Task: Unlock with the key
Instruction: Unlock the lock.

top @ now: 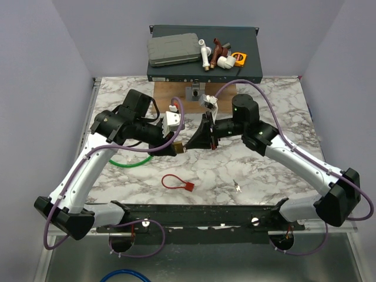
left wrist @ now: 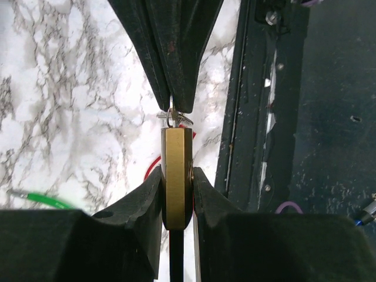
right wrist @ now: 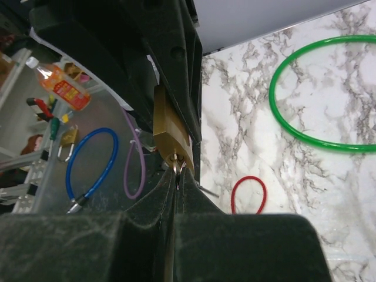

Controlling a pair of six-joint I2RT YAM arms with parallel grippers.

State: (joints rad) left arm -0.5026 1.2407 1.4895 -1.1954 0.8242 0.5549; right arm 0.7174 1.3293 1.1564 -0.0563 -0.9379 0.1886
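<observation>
We see left gripper (left wrist: 176,176) pinching brass padlock (left wrist: 175,150) edge-on, above marble table (top: 264,176) centre. Right gripper (right wrist: 178,179) clamped on key (right wrist: 177,165) at padlock's bottom. Key visible in wrist views only; top view too small to tell.

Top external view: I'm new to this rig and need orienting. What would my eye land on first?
The two arms meeting over the middle of the marble table: the left hand clamps a brass padlock, and the right hand pinches a key at its keyhole end. Nearer the arm bases lie a red loop and, to the left, a green loop.
</observation>
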